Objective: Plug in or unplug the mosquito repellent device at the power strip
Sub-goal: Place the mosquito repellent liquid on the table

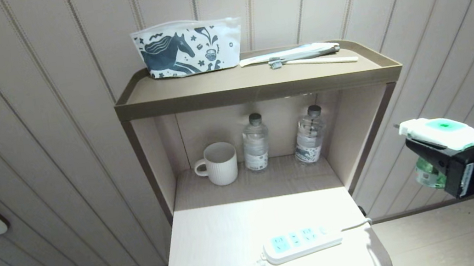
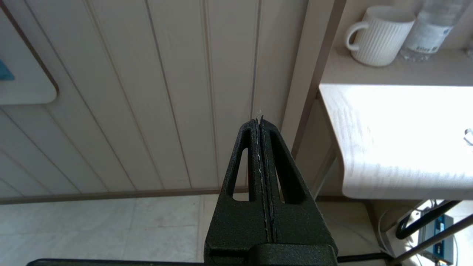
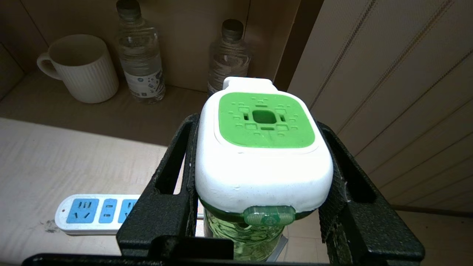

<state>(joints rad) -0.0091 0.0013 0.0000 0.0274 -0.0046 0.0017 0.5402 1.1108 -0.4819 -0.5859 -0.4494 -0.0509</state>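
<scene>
Clamping the mosquito repellent device (image 3: 263,155) between its black fingers, the right gripper (image 3: 258,162) hangs off the right side of the stand, green face up and the green bottle below. Over on the pale table top (image 1: 214,238) lies the power strip (image 1: 301,243), sockets up, well apart from the device. The left gripper (image 2: 261,127) sits pressed closed beside the table's left edge, holding nothing.

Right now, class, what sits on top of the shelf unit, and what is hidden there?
On the top tray sit a horse-print pouch, a tube and a toothbrush. The pouch's contents and whatever lies behind it cannot be seen.
</scene>
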